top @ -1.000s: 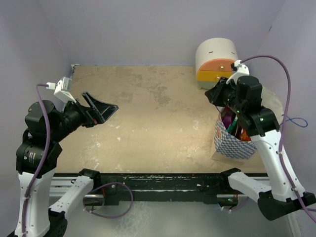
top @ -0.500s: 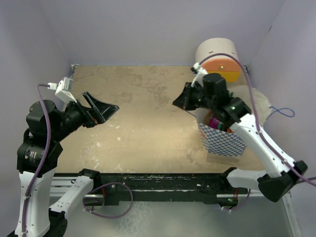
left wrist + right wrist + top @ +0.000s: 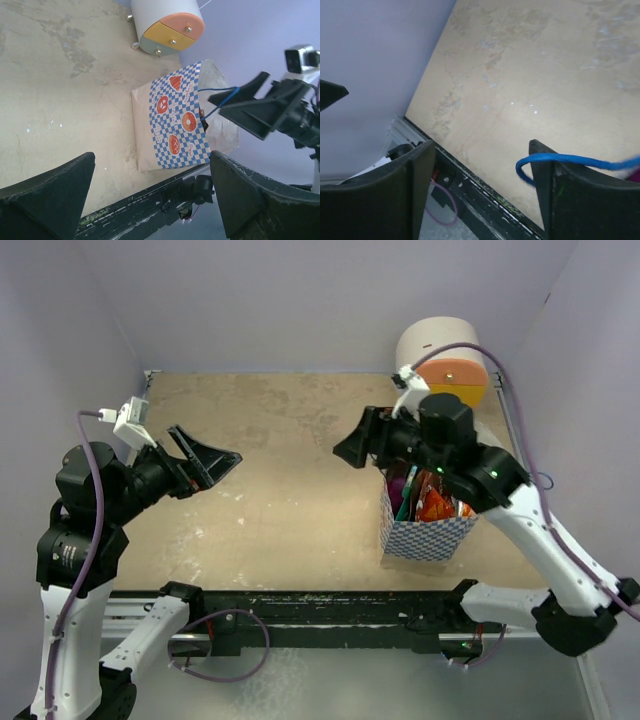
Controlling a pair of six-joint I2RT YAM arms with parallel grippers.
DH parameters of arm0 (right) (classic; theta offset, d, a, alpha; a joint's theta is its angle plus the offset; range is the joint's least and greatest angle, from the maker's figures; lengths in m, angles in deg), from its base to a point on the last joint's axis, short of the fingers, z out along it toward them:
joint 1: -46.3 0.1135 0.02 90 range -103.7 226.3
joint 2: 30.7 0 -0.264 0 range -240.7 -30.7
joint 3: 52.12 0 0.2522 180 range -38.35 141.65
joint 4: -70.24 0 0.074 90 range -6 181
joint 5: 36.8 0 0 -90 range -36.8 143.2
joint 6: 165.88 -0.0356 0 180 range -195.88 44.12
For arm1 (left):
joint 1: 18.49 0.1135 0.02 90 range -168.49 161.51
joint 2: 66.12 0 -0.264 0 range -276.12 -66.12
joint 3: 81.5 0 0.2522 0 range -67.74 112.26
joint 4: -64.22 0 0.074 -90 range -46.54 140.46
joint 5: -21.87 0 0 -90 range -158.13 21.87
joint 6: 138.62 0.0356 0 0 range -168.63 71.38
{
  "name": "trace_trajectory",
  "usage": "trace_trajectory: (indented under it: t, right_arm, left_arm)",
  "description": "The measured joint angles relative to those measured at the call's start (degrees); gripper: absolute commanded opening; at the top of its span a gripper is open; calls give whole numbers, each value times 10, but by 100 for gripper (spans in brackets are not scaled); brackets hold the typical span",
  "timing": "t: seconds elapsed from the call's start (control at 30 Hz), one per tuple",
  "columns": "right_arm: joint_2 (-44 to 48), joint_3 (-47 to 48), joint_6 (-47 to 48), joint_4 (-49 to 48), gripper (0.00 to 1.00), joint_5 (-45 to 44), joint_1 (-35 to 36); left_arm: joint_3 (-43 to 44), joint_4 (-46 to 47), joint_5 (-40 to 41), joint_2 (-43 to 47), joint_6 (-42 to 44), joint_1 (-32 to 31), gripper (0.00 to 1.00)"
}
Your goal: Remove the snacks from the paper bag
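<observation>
The paper bag (image 3: pixel 425 537) stands on the counter (image 3: pixel 290 430) near the right claw (image 3: pixel 345 450) — that and the left claw (image 3: pixel 207 450) both gape — and we judge its snacks (image 3: pixel 430 505) light, crinkly, slippery: pinch a protruding top edge.

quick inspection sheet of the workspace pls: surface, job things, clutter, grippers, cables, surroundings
surface: tan table, mottled with pale scuffs
job's things: paper bag upright at the right front; snacks inside it, orange, magenta and green showing; none seen outside it
clutter: domed mini cabinet at the far right corner
grippers: left gripper open, empty, over the table's left side; right gripper open, the bag's blue string handle hooked over one finger
cables: purple cables along both arms, one loop at the near rail
surroundings: lavender walls on three sides
</observation>
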Motion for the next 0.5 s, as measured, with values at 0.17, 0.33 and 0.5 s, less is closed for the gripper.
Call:
trace_trajectory:
  t: [0.17,0.33,0.5]
  right_arm:
    - [119,-1,14,100,100,-108,0]
    - [225,4,0,199,100,-215,0]
    - [279,58,-88,324,93,-332,0]
  left_arm:
    - [-9,1,0,2,-7,0,99]
    - [-19,7,-5,1,-16,0,99]
    - [-23,22,-19,-3,-24,0,99]
